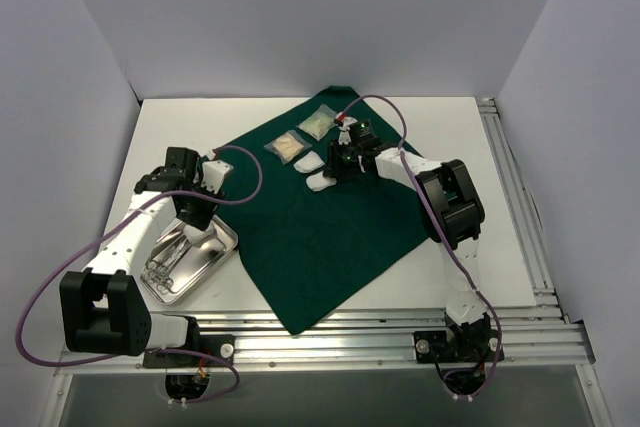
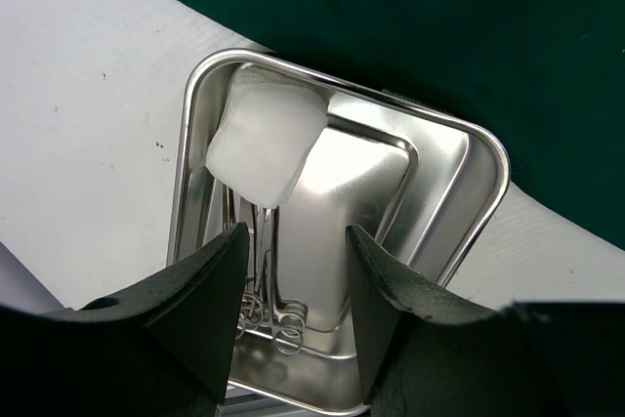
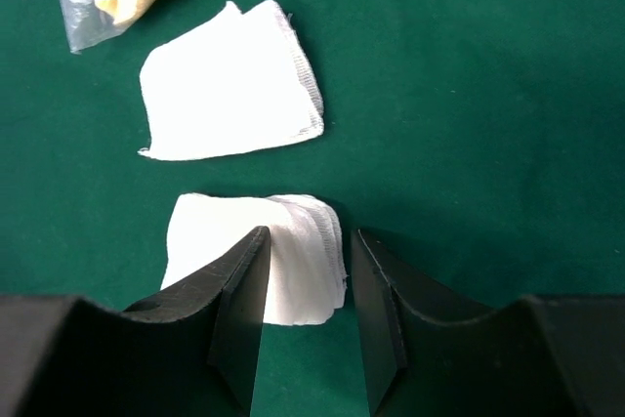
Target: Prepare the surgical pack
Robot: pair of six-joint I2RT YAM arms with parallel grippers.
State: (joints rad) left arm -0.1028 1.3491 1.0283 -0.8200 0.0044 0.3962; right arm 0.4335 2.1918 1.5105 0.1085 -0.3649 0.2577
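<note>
The white counter (image 1: 180,127) carries the dark green drape (image 1: 320,237), laid cornerwise at its centre. At the drape's 8 o'clock, on bare counter, sits the steel tray (image 1: 228,243). It holds scissor-like instruments (image 2: 273,314) and one tray gauze pad (image 2: 266,144). We see the left claw (image 2: 298,233) above the tray, moderately wide and holding nothing. Near the drape's 12 o'clock corner lie the far packet (image 1: 320,123) and near packet (image 1: 288,146). At their 4 o'clock lie the upper gauze pad (image 3: 234,95) and lower gauze pad (image 3: 293,251). The right claw (image 3: 311,236) stands narrow with its fingers apart, straddling the lower pad's edge.
</note>
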